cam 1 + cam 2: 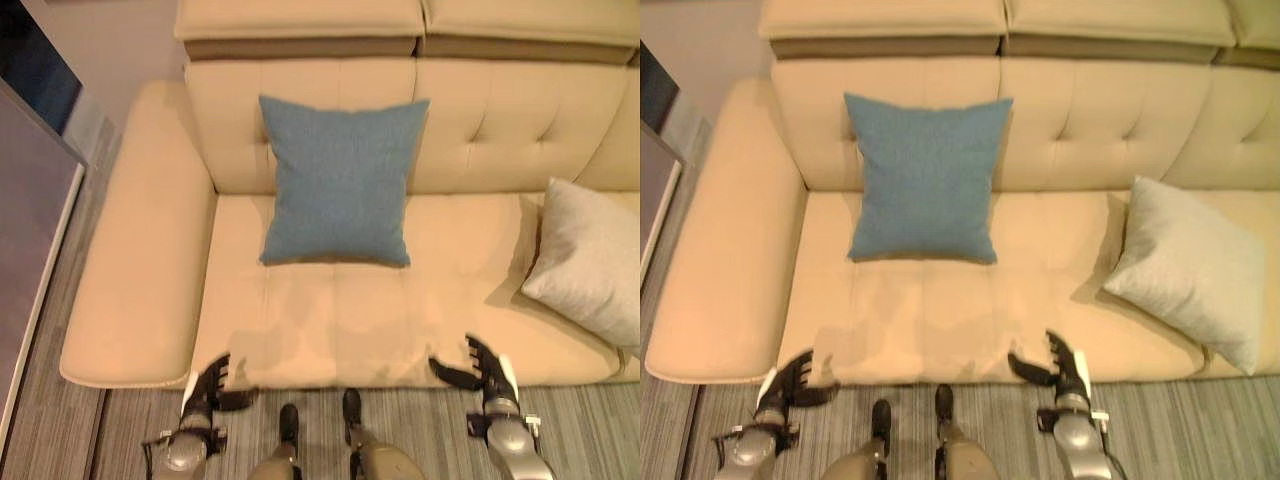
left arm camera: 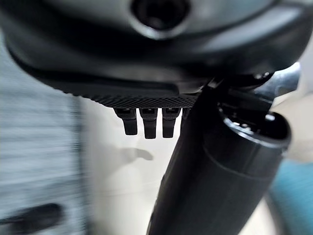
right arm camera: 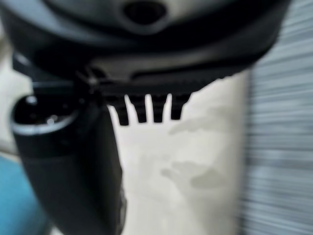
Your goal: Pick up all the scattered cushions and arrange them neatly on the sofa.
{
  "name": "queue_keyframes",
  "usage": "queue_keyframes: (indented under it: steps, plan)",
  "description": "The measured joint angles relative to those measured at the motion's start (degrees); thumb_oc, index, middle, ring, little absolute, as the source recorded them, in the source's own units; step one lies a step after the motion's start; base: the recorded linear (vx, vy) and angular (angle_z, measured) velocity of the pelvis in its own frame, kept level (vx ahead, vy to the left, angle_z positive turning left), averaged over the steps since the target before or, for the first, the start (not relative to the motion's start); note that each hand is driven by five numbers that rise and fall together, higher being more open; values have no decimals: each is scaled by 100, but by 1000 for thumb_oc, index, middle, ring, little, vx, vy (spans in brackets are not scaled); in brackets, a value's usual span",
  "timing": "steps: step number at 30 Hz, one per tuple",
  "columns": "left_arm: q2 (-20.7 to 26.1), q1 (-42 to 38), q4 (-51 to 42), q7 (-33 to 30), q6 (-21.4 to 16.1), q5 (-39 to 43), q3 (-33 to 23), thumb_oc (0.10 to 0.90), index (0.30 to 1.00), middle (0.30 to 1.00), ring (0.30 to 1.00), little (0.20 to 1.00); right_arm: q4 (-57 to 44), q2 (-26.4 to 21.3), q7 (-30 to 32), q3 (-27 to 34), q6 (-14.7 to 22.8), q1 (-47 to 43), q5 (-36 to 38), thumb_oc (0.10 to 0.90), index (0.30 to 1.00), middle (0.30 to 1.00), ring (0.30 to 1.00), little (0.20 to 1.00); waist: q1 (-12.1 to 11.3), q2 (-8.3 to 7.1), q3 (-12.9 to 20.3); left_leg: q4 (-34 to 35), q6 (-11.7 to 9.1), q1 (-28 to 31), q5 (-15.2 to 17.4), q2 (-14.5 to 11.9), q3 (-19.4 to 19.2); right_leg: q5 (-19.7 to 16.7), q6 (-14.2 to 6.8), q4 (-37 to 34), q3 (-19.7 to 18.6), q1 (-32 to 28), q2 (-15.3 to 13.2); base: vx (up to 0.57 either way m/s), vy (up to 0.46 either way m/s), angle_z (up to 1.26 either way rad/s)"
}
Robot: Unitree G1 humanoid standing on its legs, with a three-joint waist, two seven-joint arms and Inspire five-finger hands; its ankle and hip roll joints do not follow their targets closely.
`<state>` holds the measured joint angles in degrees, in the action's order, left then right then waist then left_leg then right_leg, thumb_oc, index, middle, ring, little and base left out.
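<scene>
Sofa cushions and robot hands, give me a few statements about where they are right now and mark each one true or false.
1. The blue cushion stands upright against the sofa backrest. True.
2. The pale grey cushion lies on the floor. False: it rests on the sofa seat, leaning toward the backrest on the robot's right.
3. The left robot hand holds the blue cushion. False: it is open and empty near the seat's front edge.
4. The right robot hand is open and holds nothing. True.
5. The two cushions touch each other. False: bare seat separates them.
</scene>
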<state>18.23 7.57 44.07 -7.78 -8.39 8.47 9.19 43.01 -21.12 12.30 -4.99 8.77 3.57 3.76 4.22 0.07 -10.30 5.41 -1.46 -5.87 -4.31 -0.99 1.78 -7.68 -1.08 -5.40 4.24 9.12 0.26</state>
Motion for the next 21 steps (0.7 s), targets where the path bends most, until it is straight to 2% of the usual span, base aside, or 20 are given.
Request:
queue_keyframes:
  steps: [1, 2, 3, 7, 10, 11, 12, 13, 14, 15, 16, 18, 19, 20, 21]
  plan:
    - [-112, 19, 458, 42, 3, -193, 4, 800, 900, 900, 900, 900, 344, -1, -83, -96, -25, 43, -82, 800, 900, 900, 900, 900, 0, 12, 48, 0, 13, 191, 27, -11, -5, 21, 23, -3, 2, -193, 9, -84, -98, 0]
    - [-201, 66, 737, 47, 46, -257, 7, 800, 900, 900, 900, 900, 395, 16, -135, -152, -62, 196, -104, 800, 900, 900, 900, 900, -4, 25, 255, 3, 25, 243, 58, -17, 1, 58, 76, -8, 3, -256, 23, -139, -99, 1]
    - [-206, 108, 770, 45, 50, -312, 29, 800, 900, 900, 900, 900, 425, 28, -140, -161, -41, 232, -105, 800, 900, 900, 900, 900, -8, 21, 318, -4, 25, 212, 57, -32, 15, 56, 73, 2, 7, -272, 44, -179, -105, 6]
    - [-212, -218, 1183, 22, 68, -430, 135, 800, 900, 900, 900, 900, 1207, 30, -149, -271, -24, -10, -119, 800, 900, 900, 900, 900, -49, -40, 386, -191, -45, 143, 27, -76, 113, 75, 109, 6, 135, -334, 85, -197, -52, 17]
    - [-221, -366, 1332, 22, 61, -434, 151, 800, 900, 900, 900, 900, 1345, 28, -147, -340, -54, -124, -124, 800, 900, 900, 900, 900, -46, -86, 394, -438, -145, 76, 43, -73, 125, 89, 248, 5, 181, -335, 76, -197, 21, 3]
    - [-241, -516, 1490, 21, 75, -435, 142, 800, 900, 900, 900, 900, 1443, 41, -146, -358, -49, -222, -126, 800, 900, 900, 900, 900, -33, -181, 364, -665, -250, 40, 113, 7, 176, 16, 448, -36, 159, -315, -29, -202, 68, -14]
    - [-256, -616, 1598, 24, 76, -436, 129, 800, 900, 900, 900, 900, 1508, 64, -146, -359, -55, -312, -128, 800, 900, 900, 900, 900, -39, -305, 314, -1136, -256, -39, 355, 142, 217, -25, 487, -34, 110, -327, -155, -160, 88, -20]
    - [-271, -645, 1627, 30, 83, -436, 128, 800, 900, 900, 900, 900, 1495, 79, -144, -359, -56, -342, -130, 800, 900, 900, 900, 900, -33, -392, 311, -1478, -170, -62, 495, 234, 208, -26, 447, -34, 59, -346, -252, -166, 119, -19]
    - [-290, -641, 1627, 30, 83, -436, 130, 800, 900, 900, 900, 900, 1475, 80, -144, -358, -55, -345, -131, 800, 900, 900, 900, 900, -19, -418, 322, -1673, -196, -39, 602, 254, 213, -48, 460, -34, 37, -334, -297, -107, 85, -18]
    - [-380, -649, 1632, 29, 83, -429, 127, 800, 900, 900, 900, 900, 1499, 74, -141, -346, -64, -351, -131, 800, 900, 900, 900, 900, 102, -351, 358, -2094, -253, 136, 916, 288, 433, -131, 388, 7, 15, -314, -311, -179, 152, -11]
    - [-430, -635, 1631, 30, 82, -430, 130, 800, 900, 900, 900, 900, 1500, 79, -145, -350, -78, -346, -130, 800, 900, 900, 900, 900, 136, -280, 389, -2065, -229, 271, 1075, 277, 577, -113, 357, 9, -1, -286, -293, -191, 164, -4]
    - [-537, -786, 1624, 10, 78, -429, 150, 800, 900, 900, 900, 900, 1530, 72, -138, -337, -107, -280, -133, 800, 900, 900, 900, 900, 268, -156, 440, -1521, -184, 478, 1224, 194, 611, -293, 242, 15, 12, -127, -263, -252, 203, 2]
    - [-577, -810, 1635, -8, 70, -432, 166, 800, 900, 900, 900, 900, 1636, 88, -141, -344, -119, -350, -154, 800, 900, 900, 900, 900, 260, -82, 456, -1046, -79, 596, 1170, 194, 596, -345, 191, 74, -19, 8, -223, -258, 184, -19]
    - [-572, -840, 1656, -6, 65, -436, 200, 800, 900, 900, 900, 900, 1748, 132, -137, -348, -134, -446, -201, 800, 900, 900, 900, 900, 265, -85, 446, -789, 71, 687, 1112, 211, 530, -370, 153, 159, -95, 127, -241, -277, 188, -46]
    - [-571, -872, 1686, -17, 67, -438, 207, 800, 900, 900, 900, 900, 1787, 190, -134, -362, -184, -501, -271, 800, 900, 900, 900, 900, 277, -204, 429, -643, 173, 696, 926, 414, 452, -458, 19, 255, -266, 311, -377, -184, 118, -35]
